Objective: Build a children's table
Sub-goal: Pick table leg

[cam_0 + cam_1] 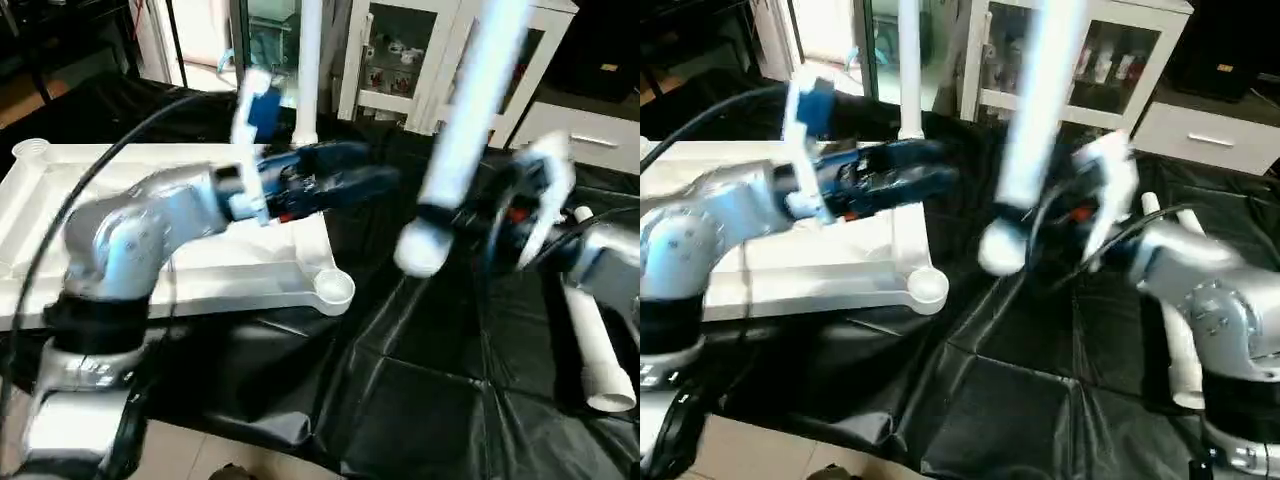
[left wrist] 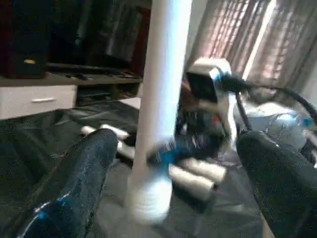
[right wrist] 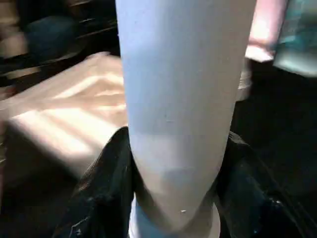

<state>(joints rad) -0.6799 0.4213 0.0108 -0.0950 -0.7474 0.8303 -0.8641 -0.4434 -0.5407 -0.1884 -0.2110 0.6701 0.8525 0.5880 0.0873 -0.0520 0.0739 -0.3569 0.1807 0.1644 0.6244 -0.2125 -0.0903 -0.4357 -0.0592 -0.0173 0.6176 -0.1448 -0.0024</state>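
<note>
The children's table top (image 1: 250,265) lies upside down on the black sheet at the left, with a round corner socket (image 1: 334,287) at its near right corner. One white leg (image 1: 307,70) stands upright at its far right corner. My left gripper (image 1: 383,168) reaches over that side of the top, open and empty, its fingers (image 2: 89,163) spread wide. To the right, my right gripper (image 1: 447,222) is shut on a second leg (image 1: 470,110). This leg is tilted in the air, with its rounded lower end (image 1: 420,250) hanging above the sheet. In the right wrist view the fingers (image 3: 106,168) clasp this leg (image 3: 178,99).
More white legs (image 1: 598,345) lie on the black sheet (image 1: 430,380) at the far right, beside my right forearm. White cabinets with glass doors (image 1: 400,50) and a white drawer unit (image 1: 590,130) stand behind the work table. The table's front edge runs along the bottom.
</note>
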